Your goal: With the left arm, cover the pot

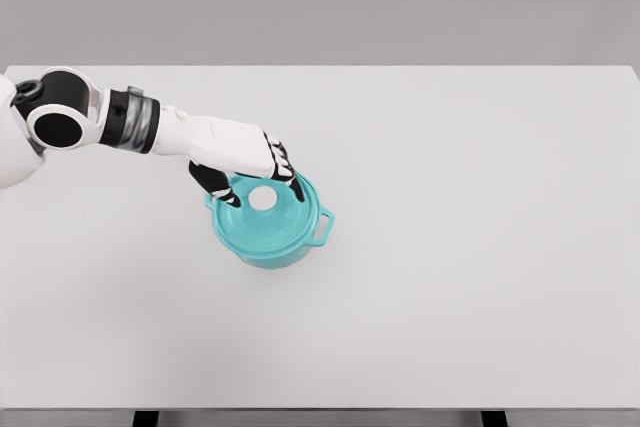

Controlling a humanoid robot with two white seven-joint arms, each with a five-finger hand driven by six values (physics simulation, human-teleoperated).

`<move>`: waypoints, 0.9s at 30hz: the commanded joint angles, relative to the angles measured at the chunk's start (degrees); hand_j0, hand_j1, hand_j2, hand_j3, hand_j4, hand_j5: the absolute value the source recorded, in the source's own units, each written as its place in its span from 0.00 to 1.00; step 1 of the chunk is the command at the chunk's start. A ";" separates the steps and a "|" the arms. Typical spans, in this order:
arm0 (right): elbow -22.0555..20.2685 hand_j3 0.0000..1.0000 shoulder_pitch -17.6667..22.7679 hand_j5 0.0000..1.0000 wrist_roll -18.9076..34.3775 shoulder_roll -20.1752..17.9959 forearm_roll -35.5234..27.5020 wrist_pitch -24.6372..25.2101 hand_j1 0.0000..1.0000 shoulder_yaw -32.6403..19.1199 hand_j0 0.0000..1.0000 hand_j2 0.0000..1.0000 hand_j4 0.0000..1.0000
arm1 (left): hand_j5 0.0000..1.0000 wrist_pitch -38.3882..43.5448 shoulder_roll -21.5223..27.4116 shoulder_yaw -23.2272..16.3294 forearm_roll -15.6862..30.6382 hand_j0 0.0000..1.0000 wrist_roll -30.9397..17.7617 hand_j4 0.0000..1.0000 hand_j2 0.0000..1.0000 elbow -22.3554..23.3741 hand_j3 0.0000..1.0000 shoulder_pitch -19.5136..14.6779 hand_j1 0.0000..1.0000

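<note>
White table (480, 247), teal pot (270, 237) left of centre, lid (268, 212) on it.
Left hand (240, 157) over the lid's far rim, fingers (285, 162) curled down touching it; grasp unclear.

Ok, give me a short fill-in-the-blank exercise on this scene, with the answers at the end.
1. The pot is coloured ____.
2. The lid sits on the pot under the ____ hand.
3. The pot stands on a white ____.
4. The pot's side handle that shows points toward the picture's ____.

Missing words: teal; left; table; right
</note>
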 commanded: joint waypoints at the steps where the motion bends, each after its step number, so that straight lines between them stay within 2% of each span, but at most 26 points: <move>1: -0.01 1.00 0.00 1.00 0.01 0.00 0.03 -0.02 1.00 -0.01 1.00 1.00 1.00 | 1.00 0.13 0.08 0.11 0.38 1.00 0.70 1.00 1.00 -0.01 1.00 0.00 1.00; 5: -0.01 1.00 0.00 1.00 0.01 0.00 0.03 -0.02 1.00 -0.01 1.00 1.00 1.00 | 1.00 0.13 0.78 0.82 1.53 1.00 3.07 1.00 1.00 -0.10 1.00 -0.09 1.00; 7: -0.01 1.00 0.00 1.00 0.10 0.00 0.03 -0.02 1.00 -0.01 1.00 1.00 1.00 | 1.00 0.13 2.63 0.82 2.84 1.00 3.16 1.00 1.00 -1.41 1.00 -0.35 1.00; 8: -0.01 1.00 0.00 1.00 0.01 0.00 0.03 -0.02 1.00 -0.01 1.00 1.00 1.00 | 1.00 0.13 3.94 0.91 3.63 1.00 3.16 1.00 1.00 -2.56 1.00 -1.23 1.00; 11: -0.01 1.00 0.00 1.00 0.01 0.00 0.03 -0.02 1.00 -0.01 1.00 1.00 1.00 | 1.00 0.13 10.62 0.91 11.10 1.00 2.98 1.00 1.00 -6.95 1.00 -3.16 1.00; 12: -0.01 1.00 0.00 1.00 0.01 0.00 0.03 -0.02 1.00 -0.01 1.00 1.00 1.00 | 1.00 0.13 12.56 2.13 13.21 1.00 2.81 1.00 1.00 -7.74 1.00 -3.16 1.00; 13: -0.01 1.00 0.00 1.00 0.01 0.00 0.03 -0.02 1.00 -0.01 1.00 1.00 1.00 | 1.00 0.13 14.93 5.12 13.74 1.00 2.81 1.00 1.00 -8.09 1.00 -2.73 1.00; 14: -0.01 1.00 0.00 1.00 0.01 0.00 0.03 -0.02 1.00 -0.01 1.00 1.00 1.00 | 1.00 0.13 16.42 6.53 13.74 1.00 2.90 1.00 1.00 -8.97 1.00 -2.20 1.00; 16: -0.01 1.00 0.00 1.00 0.10 0.00 0.03 -0.02 1.00 -0.01 1.00 1.00 1.00 | 1.00 0.13 19.68 9.25 13.92 1.00 2.90 1.00 1.00 -10.38 1.00 1.22 1.00; 18: -0.01 1.00 0.00 1.00 0.01 0.00 0.03 -0.02 1.00 -0.01 1.00 1.00 1.00 | 1.00 0.13 20.99 15.31 13.83 1.00 2.90 1.00 1.00 -10.29 1.00 7.20 1.00; 19: -0.01 1.00 0.00 1.00 0.01 0.00 0.03 -0.02 1.00 -0.01 1.00 1.00 1.00 | 1.00 0.13 21.52 17.08 13.83 1.00 2.90 1.00 1.00 -10.29 1.00 9.75 1.00; 27: -0.01 1.00 0.00 1.00 0.10 0.00 0.03 -0.02 1.00 -0.01 1.00 1.00 1.00 | 1.00 0.13 23.46 18.04 13.22 1.00 2.81 1.00 1.00 -10.21 1.00 13.01 1.00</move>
